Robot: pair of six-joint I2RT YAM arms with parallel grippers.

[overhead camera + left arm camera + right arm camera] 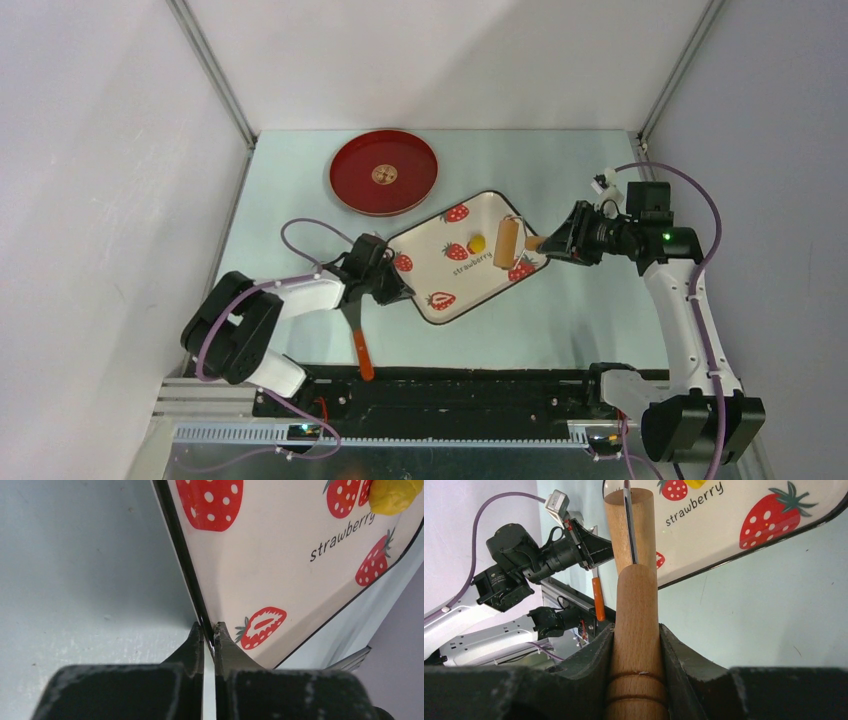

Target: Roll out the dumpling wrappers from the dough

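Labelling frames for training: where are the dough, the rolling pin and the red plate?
dough (477,242), top view, middle of the lump.
rolling pin (508,243), top view, middle of the roller.
red plate (412,165), top view, bare floor beside its emblem.

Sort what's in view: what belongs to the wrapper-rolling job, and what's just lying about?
In the job:
- dough, a lump on the tray
- pin, held by the right gripper
- tray, its rim pinched by the left gripper

Lying about:
- plate, red, beyond the tray, untouched
- orange-handled tool, on the table by the left arm
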